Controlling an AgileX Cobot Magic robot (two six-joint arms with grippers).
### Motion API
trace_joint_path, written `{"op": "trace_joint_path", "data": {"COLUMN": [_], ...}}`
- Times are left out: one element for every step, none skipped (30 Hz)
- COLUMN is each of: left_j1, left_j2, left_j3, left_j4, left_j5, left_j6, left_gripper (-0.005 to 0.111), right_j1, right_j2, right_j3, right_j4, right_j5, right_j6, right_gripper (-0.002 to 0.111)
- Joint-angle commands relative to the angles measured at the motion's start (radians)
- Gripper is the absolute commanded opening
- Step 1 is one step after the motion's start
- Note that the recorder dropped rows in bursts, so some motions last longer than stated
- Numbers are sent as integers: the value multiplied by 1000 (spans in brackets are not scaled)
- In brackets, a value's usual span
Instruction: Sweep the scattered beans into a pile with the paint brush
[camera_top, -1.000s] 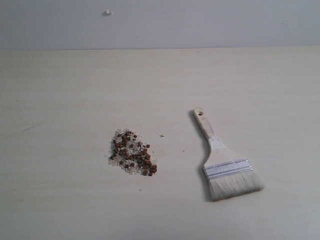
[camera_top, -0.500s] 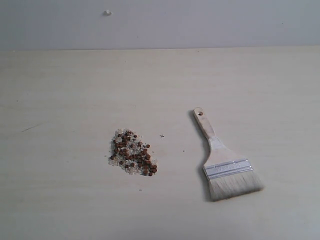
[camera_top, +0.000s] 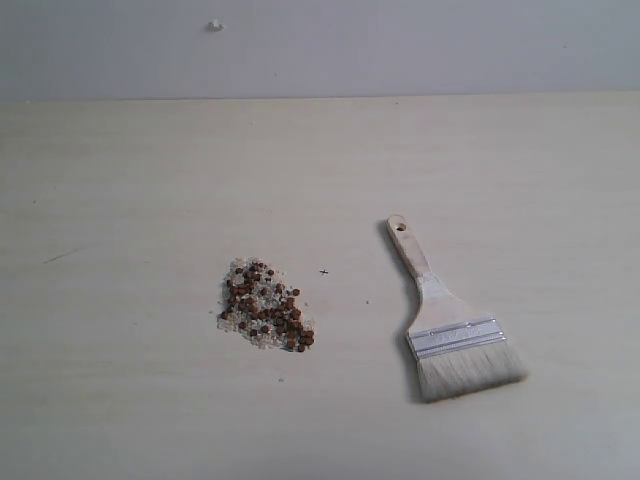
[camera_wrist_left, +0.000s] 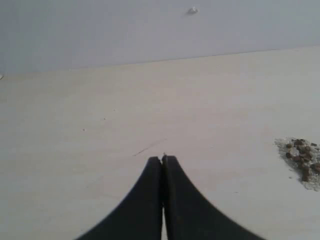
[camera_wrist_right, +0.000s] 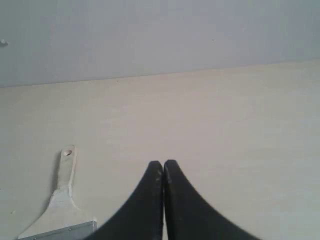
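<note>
Exterior view, pale table (camera_top: 150, 180), grey wall (camera_top: 400, 50) behind, left claw (camera_wrist_left: 162, 159) and right claw (camera_wrist_right: 163, 163) closed, empty

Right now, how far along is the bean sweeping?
Done: the beans lie in one loose, spread patch on the table. In hand: nothing. The left tool and right tool are both shut and empty, and the paint brush lies flat on the table, apart from the beans. Left: pick up the brush and sweep the patch into a tighter pile.
</note>
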Motion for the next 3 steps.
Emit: {"op": "trace_joint_path", "data": {"left_j1": [2, 2, 2], "left_j2": [-7, -7, -7], "left_j3": [-1, -1, -1], "left_j4": [-1, -1, -1], "left_j5": [6, 6, 6], "left_j6": [-5, -5, -5], "left_gripper": [0, 0, 0], "right_j1": [-5, -5, -5], "right_j2": [-6, -6, -6], "right_j3": [4, 4, 4], "right_j4": [3, 3, 3], "right_j5": [-3, -3, -3], "right_j6": [-3, -3, -3], "right_gripper": [0, 0, 0]}}
